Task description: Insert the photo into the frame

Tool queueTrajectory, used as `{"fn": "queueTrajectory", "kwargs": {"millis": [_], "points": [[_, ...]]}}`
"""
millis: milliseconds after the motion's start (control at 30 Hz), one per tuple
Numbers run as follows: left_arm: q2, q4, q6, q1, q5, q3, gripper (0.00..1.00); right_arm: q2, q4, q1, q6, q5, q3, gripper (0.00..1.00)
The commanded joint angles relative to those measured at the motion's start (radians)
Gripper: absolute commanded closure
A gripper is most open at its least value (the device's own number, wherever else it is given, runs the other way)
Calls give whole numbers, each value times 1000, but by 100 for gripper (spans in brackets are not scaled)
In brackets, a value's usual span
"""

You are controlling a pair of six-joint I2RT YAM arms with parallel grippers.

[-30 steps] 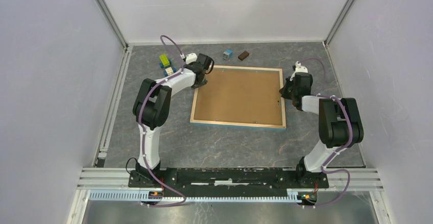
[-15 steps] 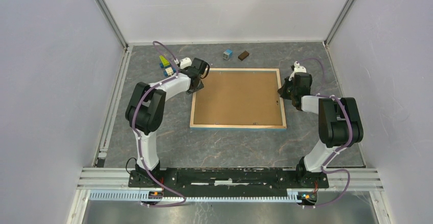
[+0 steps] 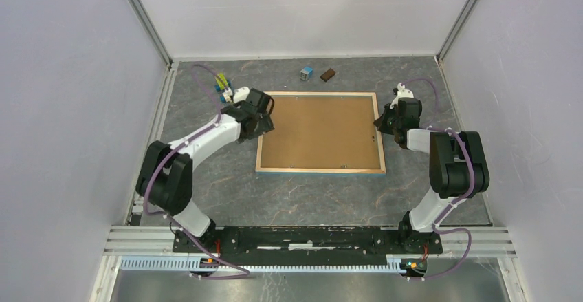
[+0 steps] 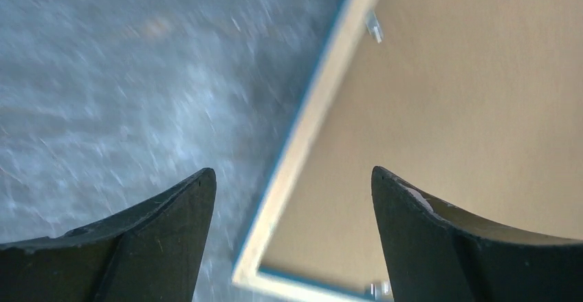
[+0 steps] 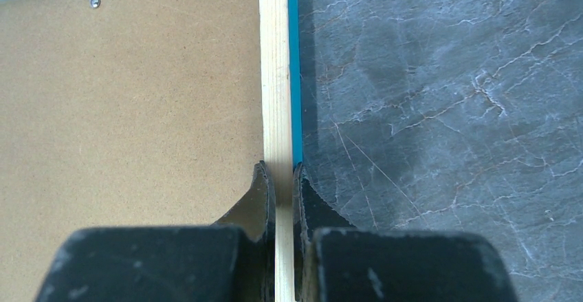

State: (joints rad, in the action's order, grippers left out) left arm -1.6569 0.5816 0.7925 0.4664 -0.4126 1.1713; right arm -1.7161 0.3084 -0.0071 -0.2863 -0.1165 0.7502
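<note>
The frame [image 3: 320, 170] is laid back-up on the table [image 3: 309, 202], between its middle and its far edge, with a brown backing board [image 3: 320, 130] seated in it. Its right rail is pinched by the right gripper [image 5: 282, 170]. The left gripper [image 4: 292, 173] is held over the frame's left rail, fingers spread wide, nothing gripped. Coloured blocks [image 3: 221, 87] are seen toward the far-left corner. At the far edge a blue block [image 3: 306, 73] and a brown block [image 3: 328, 75] are set side by side.

blue cube [image 3: 306, 73] beside brown block [image 3: 328, 75]; coloured bricks [image 3: 221, 84] far left.
</note>
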Motion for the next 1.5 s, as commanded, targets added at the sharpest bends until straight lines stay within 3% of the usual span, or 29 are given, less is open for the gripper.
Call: {"fn": "queueTrajectory", "kwargs": {"millis": [0, 233, 433, 633, 800, 1000, 1133, 1200, 1467], "points": [[139, -19, 86, 210, 37, -126, 10, -39, -91, -19, -4, 20, -16, 100], [139, -209, 319, 556, 29, -258, 6, -33, -72, -21, -13, 12, -34, 100], [-20, -203, 317, 601, 68, -158, 5, -5, -48, -13, -50, -4, -71, 100], [-20, -236, 305, 547, 96, -224, 4, 50, -151, 72, -63, 78, -79, 99], [106, -191, 207, 428, 89, -323, 3, 218, -165, 216, -96, 190, -267, 85], [350, -229, 137, 273, 67, -512, 3, 567, -268, 421, -62, 223, -413, 39], [463, -292, 159, 256, 58, -640, 2, 728, -331, 456, 13, 303, -398, 10], [520, -343, 171, 256, 73, -710, 2, 700, -341, 454, 83, 367, -321, 2], [653, -450, 185, 257, 75, -831, 1, 229, -274, 450, 231, 353, 197, 2]]}}
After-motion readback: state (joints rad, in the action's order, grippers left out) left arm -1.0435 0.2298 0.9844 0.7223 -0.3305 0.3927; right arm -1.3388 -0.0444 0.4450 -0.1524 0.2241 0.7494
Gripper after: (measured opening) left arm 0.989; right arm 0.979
